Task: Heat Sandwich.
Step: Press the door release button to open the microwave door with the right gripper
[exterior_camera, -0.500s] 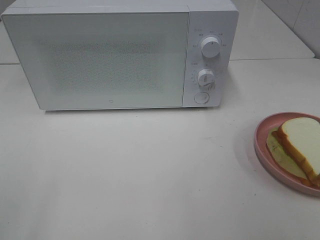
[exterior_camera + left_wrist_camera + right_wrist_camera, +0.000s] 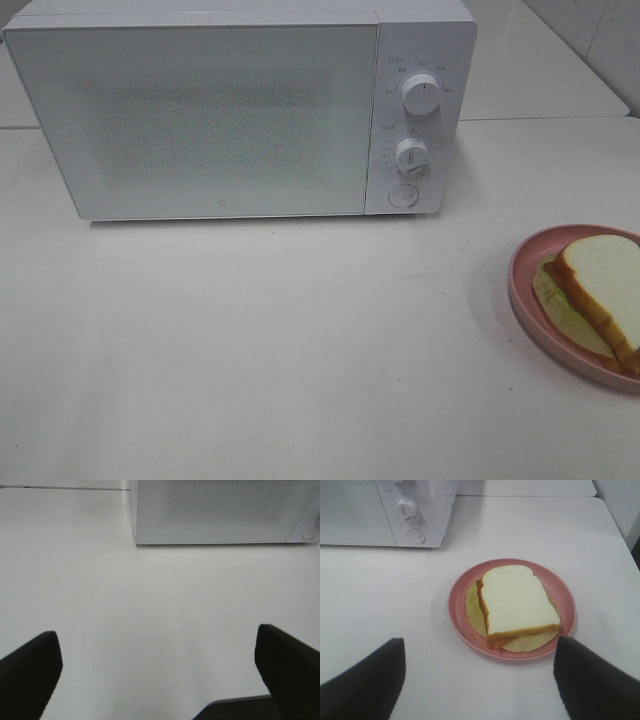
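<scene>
Here, the sandwich (image 2: 517,602) waits on its pink plate (image 2: 460,610) at the bench's right edge, microwave (image 2: 200,120) door shut; both hands, left hand (image 2: 160,675) and right hand (image 2: 480,680), gape empty. Opening that door first looks wise.

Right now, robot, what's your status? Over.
Both end effectors open, empty. Sandwich on pink plate, untouched. Microwave door shut. Nothing in the way.

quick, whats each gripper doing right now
Left gripper: open, holding nothing, over bare table.
Right gripper: open, holding nothing, near the sandwich.
</scene>
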Controlling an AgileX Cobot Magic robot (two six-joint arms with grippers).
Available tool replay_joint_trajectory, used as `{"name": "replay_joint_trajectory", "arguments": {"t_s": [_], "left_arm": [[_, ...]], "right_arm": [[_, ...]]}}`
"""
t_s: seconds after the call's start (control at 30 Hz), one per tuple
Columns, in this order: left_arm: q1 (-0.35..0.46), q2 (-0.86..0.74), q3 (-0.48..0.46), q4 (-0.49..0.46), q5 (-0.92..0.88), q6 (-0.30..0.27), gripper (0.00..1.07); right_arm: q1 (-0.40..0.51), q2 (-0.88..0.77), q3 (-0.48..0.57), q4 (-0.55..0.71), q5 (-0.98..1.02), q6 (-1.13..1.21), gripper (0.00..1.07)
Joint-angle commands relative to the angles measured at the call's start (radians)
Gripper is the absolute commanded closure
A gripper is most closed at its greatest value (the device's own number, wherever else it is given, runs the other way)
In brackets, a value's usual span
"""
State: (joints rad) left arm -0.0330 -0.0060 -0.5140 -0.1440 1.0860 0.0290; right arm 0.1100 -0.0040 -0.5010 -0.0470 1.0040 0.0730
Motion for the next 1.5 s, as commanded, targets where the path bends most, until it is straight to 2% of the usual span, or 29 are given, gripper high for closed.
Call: {"name": "replay_joint_trajectory", "arguments": {"t_s": [0.03,0.27,0.57,1.5], "left_arm": [[0.005,-0.021,0.000,-0.005,-0.014,0.003,0.09],[0.005,-0.021,0.000,-0.005,-0.014,0.003,0.09],[0.005,-0.021,0.000,-0.005,-0.014,0.003,0.09],[0.005,-0.021,0.000,-0.005,-0.014,0.003,0.09]], "right_arm": [[0.000,-0.023,0.001,0.002,-0.010,-0.006,0.31],[0.000,0.034,-0.018,0.002,-0.024,-0.001,0.31],[0.000,0.194,-0.042,0.002,-0.102,-0.001,0.31],[0.000,0.715,-0.040,0.005,-0.555,0.007,0.31]]}}
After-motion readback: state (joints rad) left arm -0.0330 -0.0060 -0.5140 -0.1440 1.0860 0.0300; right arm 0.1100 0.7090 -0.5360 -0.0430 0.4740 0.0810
